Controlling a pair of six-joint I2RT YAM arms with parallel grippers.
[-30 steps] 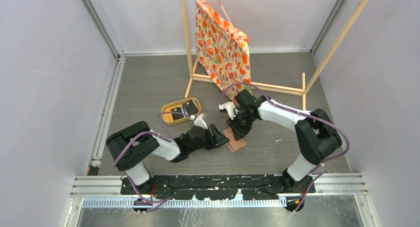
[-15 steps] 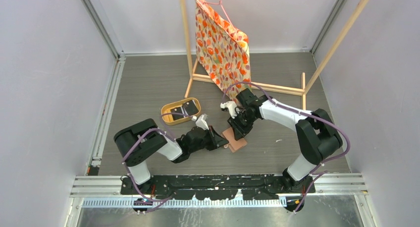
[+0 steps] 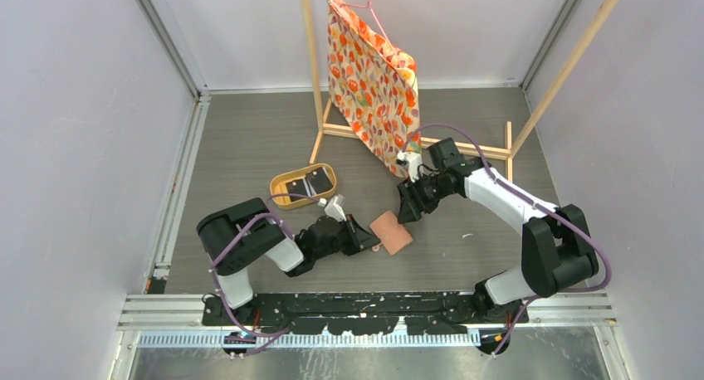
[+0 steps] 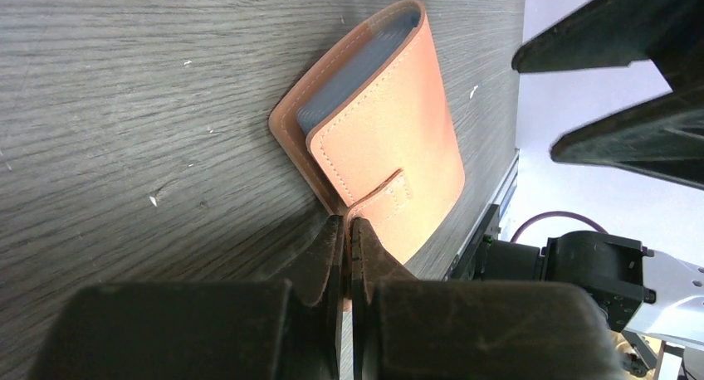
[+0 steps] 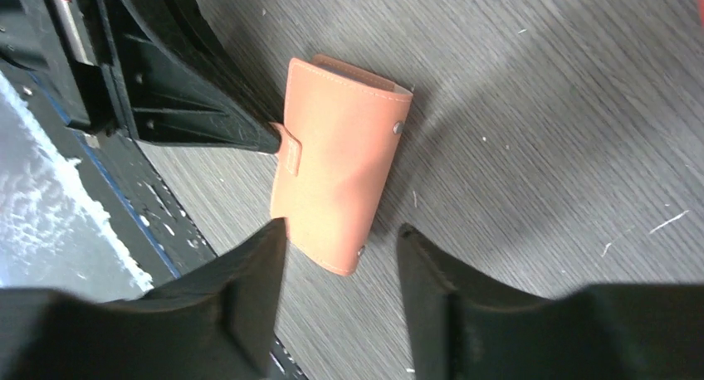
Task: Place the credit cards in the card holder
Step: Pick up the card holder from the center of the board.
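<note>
The salmon-brown card holder (image 3: 390,232) lies folded shut on the grey floor, with its grey-blue inside showing along one edge (image 4: 353,73). My left gripper (image 3: 374,245) is shut on the holder's snap tab (image 4: 347,229), low at the holder's left edge. My right gripper (image 3: 406,212) hovers open just above and behind the holder, holding nothing; in its wrist view the holder (image 5: 340,160) lies beyond its fingertips (image 5: 274,231). Dark credit cards (image 3: 314,181) rest in the oval tray.
The yellow-rimmed wooden tray (image 3: 282,196) stands left of the holder. A floral bag (image 3: 369,73) hangs from a wooden rack (image 3: 465,148) at the back. The black base rail (image 3: 365,301) runs close in front of the holder.
My right gripper has let go, opened and drawn back up and to the right, uncovering the holder. My left gripper has closed on the snap tab.
</note>
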